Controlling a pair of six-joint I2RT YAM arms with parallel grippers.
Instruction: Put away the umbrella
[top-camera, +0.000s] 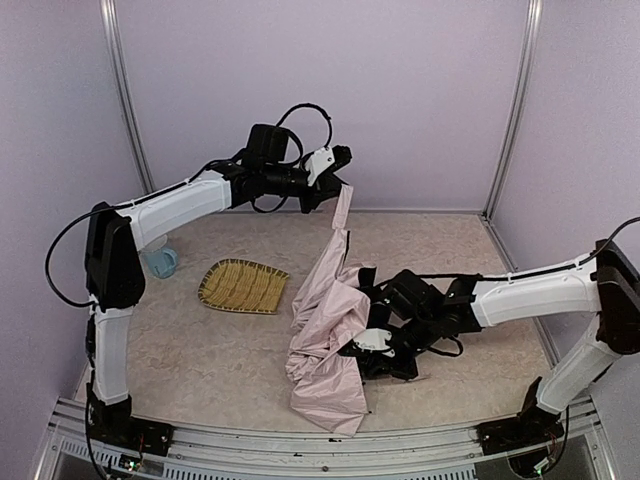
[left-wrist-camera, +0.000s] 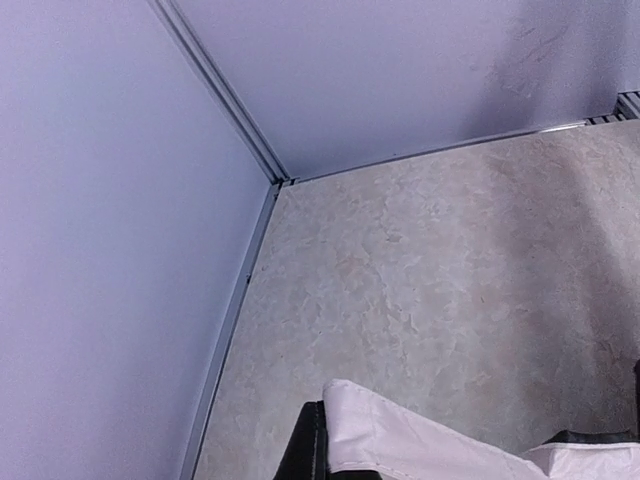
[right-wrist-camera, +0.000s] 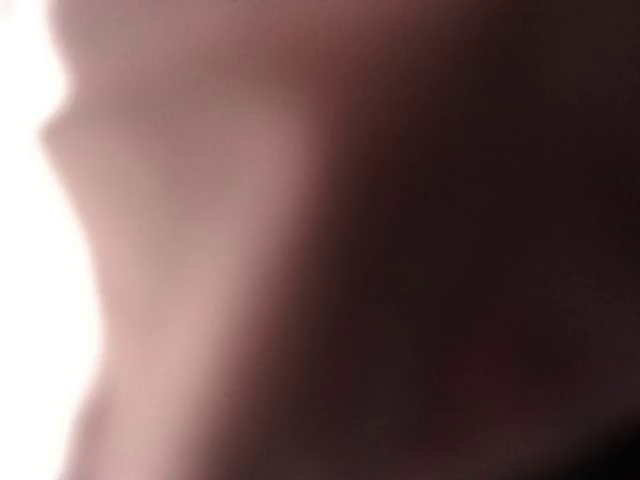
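Observation:
The umbrella (top-camera: 325, 340) hangs as loose pale pink fabric with black lining showing, draped from high at the back down to the table front. My left gripper (top-camera: 342, 172) is raised near the back wall and is shut on a pink strip of the umbrella; that fabric shows at the bottom of the left wrist view (left-wrist-camera: 400, 440) beside a black finger (left-wrist-camera: 305, 445). My right gripper (top-camera: 372, 345) is low on the table, pressed into the umbrella's folds. The right wrist view is only a pink and dark blur of fabric (right-wrist-camera: 180, 260), so its jaws are hidden.
A woven yellow bamboo tray (top-camera: 243, 285) lies on the table left of the umbrella. A pale blue cup (top-camera: 160, 262) stands at the left behind the left arm. Walls close in the back and both sides.

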